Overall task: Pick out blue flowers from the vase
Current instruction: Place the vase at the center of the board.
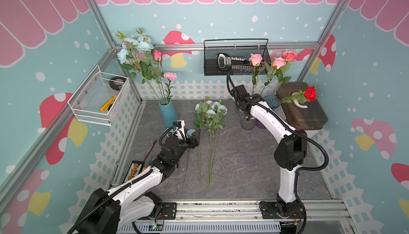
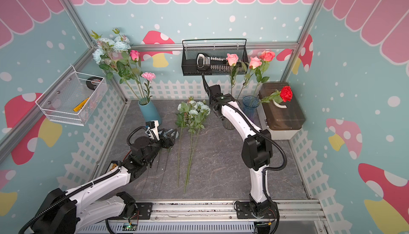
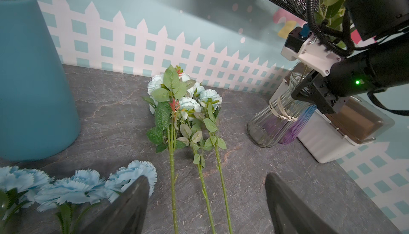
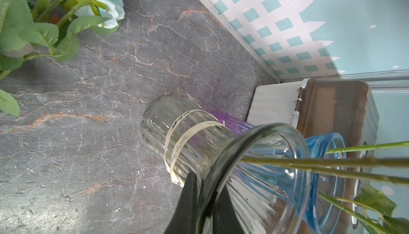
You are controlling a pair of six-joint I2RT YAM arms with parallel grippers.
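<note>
Several blue flowers (image 1: 211, 111) lie on the desk (image 1: 243, 166) beside the blue vase (image 1: 168, 113); others stand in it. My left jaws gape wide near that vase; my right jaws clamp the clear vase (image 4: 159, 120) rim, nearly shut.

Tabletop (image 1: 243, 166): dark grey stone pattern with pale and rust-coloured veining. Walls (image 1: 221, 22): pale teal with white dots, red-and-yellow mushrooms spotted white, a white picket-fence band and pink scallops above. Blue flowers (image 1: 211, 109): pale blue heads on green stems and leaves; teal vase (image 1: 168, 113) plain; carnation (image 1: 170, 75) pink; roses (image 1: 278, 62) coral-pink; single rose (image 1: 309, 93) red; clear glass vase (image 4: 199, 146) ribbed with cream ribbon, beside purple-and-blue glass vase (image 4: 321, 140); black mesh basket (image 1: 236, 66); white mesh basket (image 1: 99, 97).
</note>
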